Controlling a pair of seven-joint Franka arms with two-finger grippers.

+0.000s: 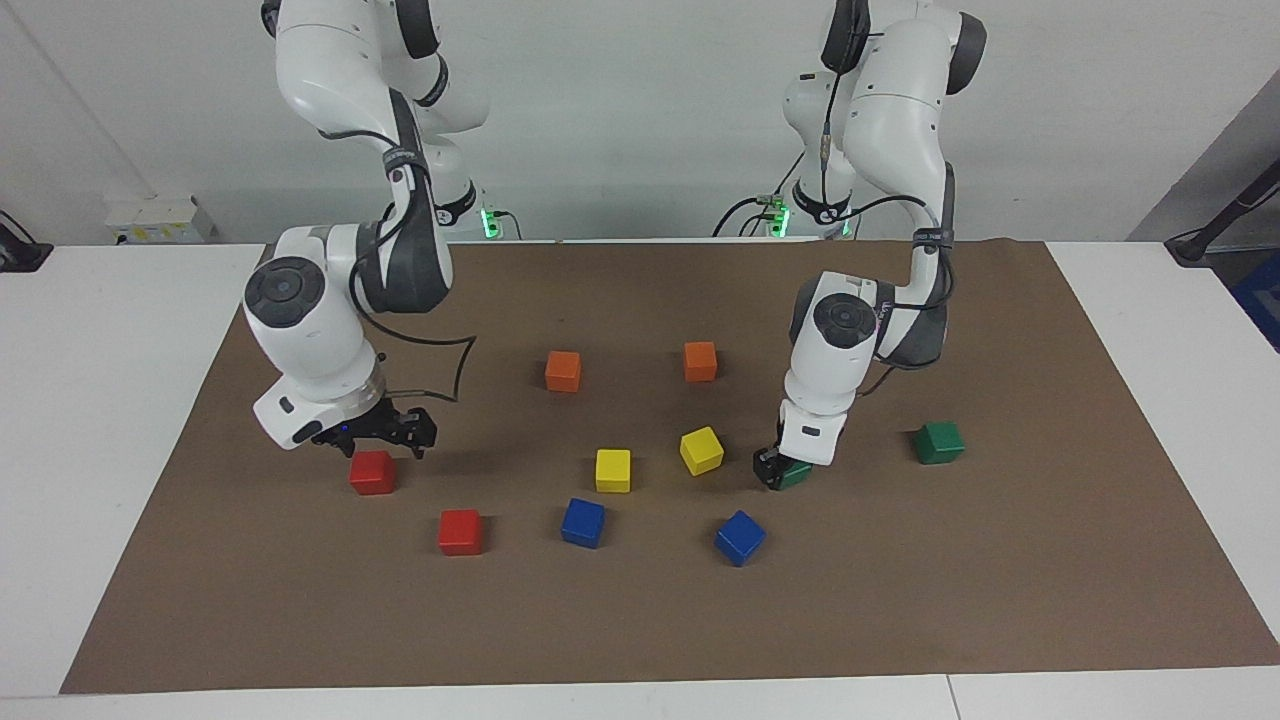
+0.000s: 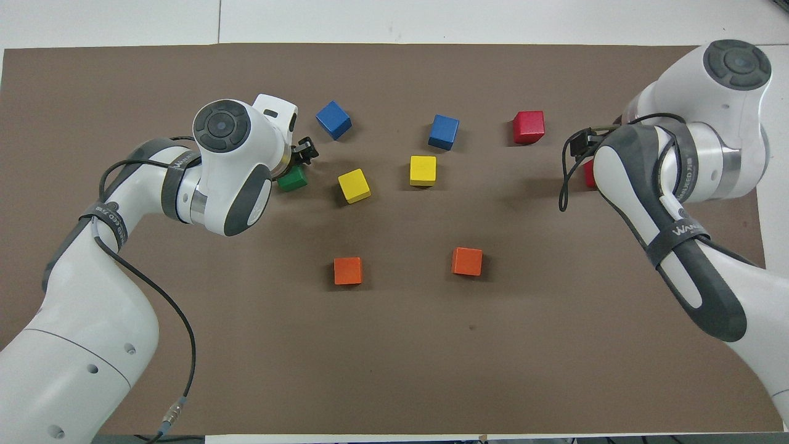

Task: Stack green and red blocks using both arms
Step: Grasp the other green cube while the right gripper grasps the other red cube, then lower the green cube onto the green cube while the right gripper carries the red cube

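Left pincer (image 1: 778, 470) clamped on a green block (image 1: 797, 473), right pincer (image 1: 385, 432) apart above a red block (image 1: 372, 472): grasping step; next, lift toward the other green block (image 1: 938, 442).

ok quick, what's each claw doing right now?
Left claw: closed on the green block, down at the mat.
Right claw: open, empty, just above a red block.
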